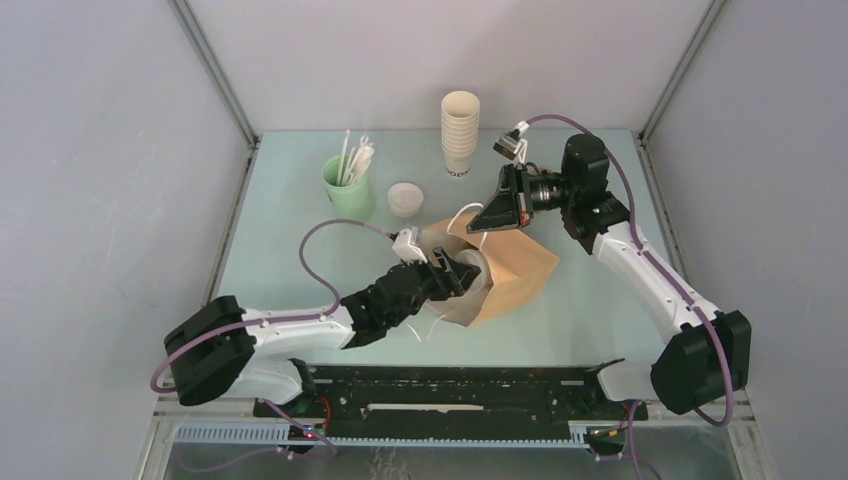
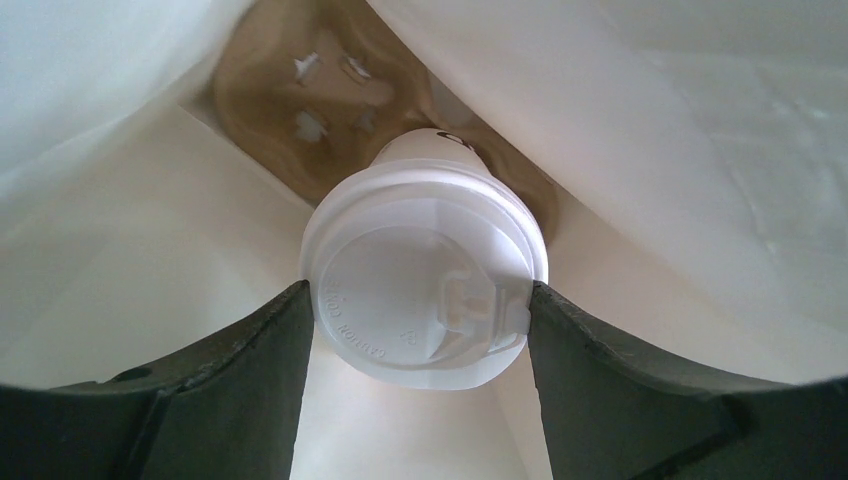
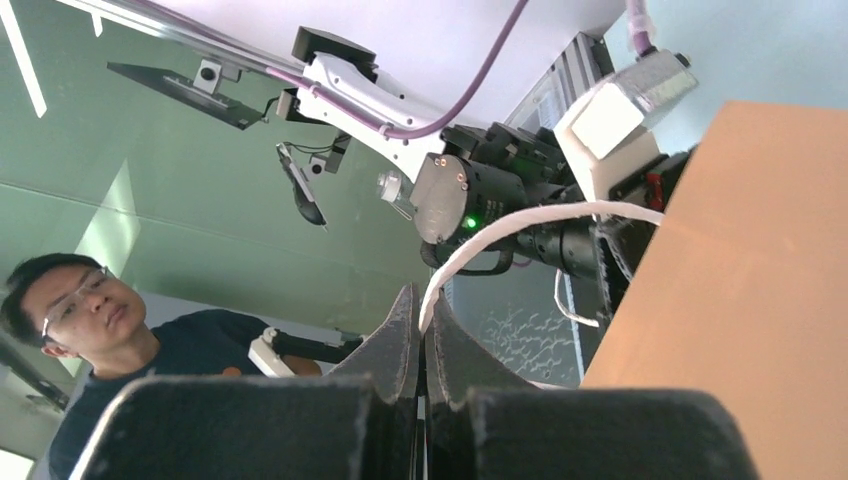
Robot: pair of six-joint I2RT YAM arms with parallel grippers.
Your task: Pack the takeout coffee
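Takeout coffee cup [image 2: 425,250]: located inside the mouth of the brown paper bag [image 1: 525,265], with white lining on all sides. The lid faces the left wrist camera and the base points toward the bag's folded bottom.

Left end effector [image 2: 418,305]: clenched on the cup, one finger on each side of the lid rim. The cup's long axis runs straight out from it, along the bag's depth.

Bag: is held tilted up by its handle, mouth toward the left arm.

Right end effector [image 3: 421,325]: clenched on the bag's white cord handle [image 3: 520,222], apparently keeping the mouth open.

Judgement: insertion is partly done. The bag's bottom lies ahead on the cup's own axis, so the coming move is a straight push by the left arm.

Risk: once released, the cup would rest on its side.
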